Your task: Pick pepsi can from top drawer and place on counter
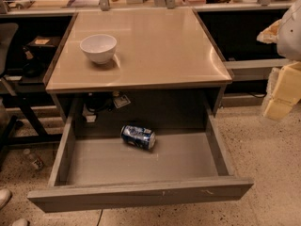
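The pepsi can (138, 136) lies on its side on the grey floor of the top drawer (141, 195), near the back and slightly left of the middle. The drawer is pulled fully out below the counter (155, 46), a glossy beige tabletop. My gripper (281, 94) shows as pale yellow blocks under a white arm part at the right edge of the camera view. It is level with the counter's front right corner, well to the right of the drawer and above the floor, far from the can. It holds nothing that I can see.
A white bowl (98, 47) stands on the counter's left side. A dark chair and frame (14, 98) stand to the left of the drawer. A small bottle (33, 160) lies on the speckled floor at the left. Cluttered shelves run along the back.
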